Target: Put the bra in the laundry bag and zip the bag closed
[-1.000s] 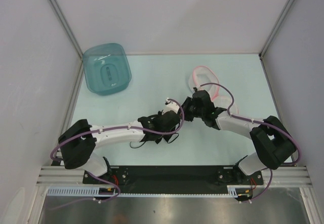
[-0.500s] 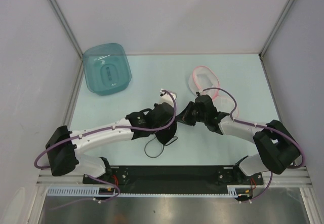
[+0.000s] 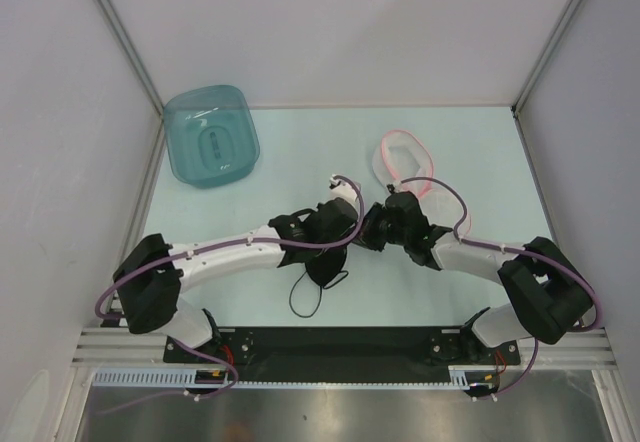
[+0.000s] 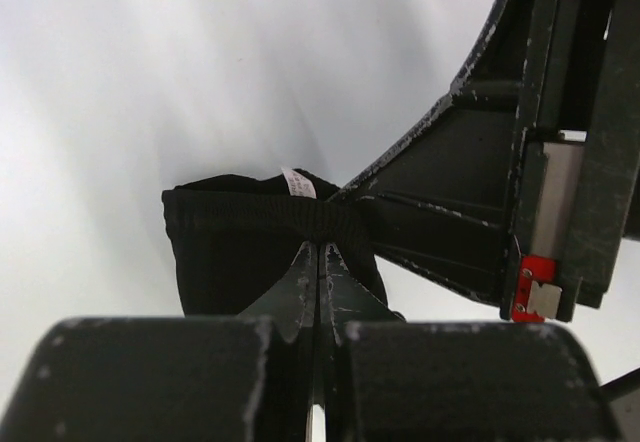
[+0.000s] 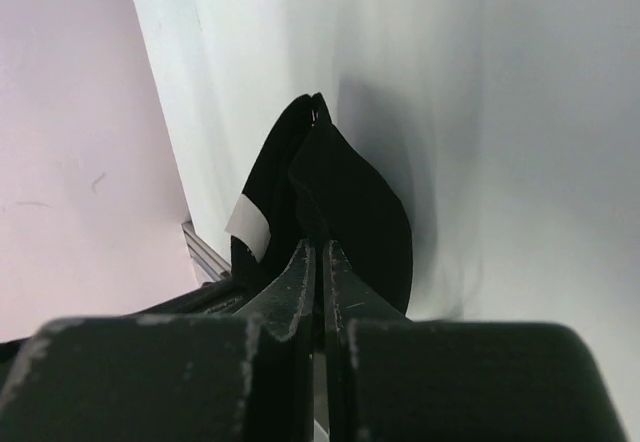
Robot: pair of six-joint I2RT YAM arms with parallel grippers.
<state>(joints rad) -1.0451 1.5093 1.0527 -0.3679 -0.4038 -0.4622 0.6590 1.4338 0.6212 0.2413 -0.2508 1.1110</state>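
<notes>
The black bra [image 3: 322, 270] hangs between my two grippers in the middle of the table, one thin strap looping down toward the near edge. My left gripper [image 3: 350, 226] is shut on a fold of it; in the left wrist view the jaws [image 4: 318, 249] pinch the black fabric [image 4: 235, 247] just below a white label. My right gripper [image 3: 373, 230] is shut on the bra too, its jaws [image 5: 320, 246] closed on the dark cloth [image 5: 355, 197]. The laundry bag [image 3: 404, 158], white mesh with pink trim, lies open behind the right gripper, apart from both.
A teal translucent tub [image 3: 211, 134] stands at the back left of the table. White walls close in the table on three sides. The right arm's purple cable arches over the near part of the laundry bag.
My left gripper has shut on the bra and shifted right toward the right gripper. The right gripper has kept its hold and moved slightly toward the near edge.
</notes>
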